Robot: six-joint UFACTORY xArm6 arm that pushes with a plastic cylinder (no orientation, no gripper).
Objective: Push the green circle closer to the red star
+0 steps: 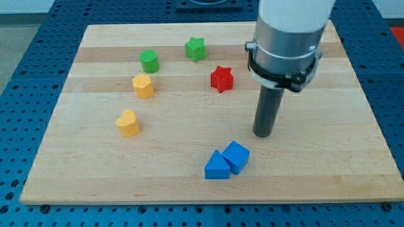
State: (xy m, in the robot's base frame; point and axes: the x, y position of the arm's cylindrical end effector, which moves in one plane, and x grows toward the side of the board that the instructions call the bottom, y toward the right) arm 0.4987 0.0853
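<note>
The green circle (149, 61), a short smooth plastic cylinder standing upright with its round face up, has no long axis or heading to read. It sits near the view's top left of the pale wooden tabletop (328, 157), just above a yellow block (143, 86), with the green star (196, 48) to its right. The red star (221, 79) lies further right, well apart from it. My tip (263, 134) rests right of and below the red star, above the touching blue triangle (216, 166) and blue cube (237, 156). A second yellow block (127, 122) lies lower left. There are no fingers to open or close.
</note>
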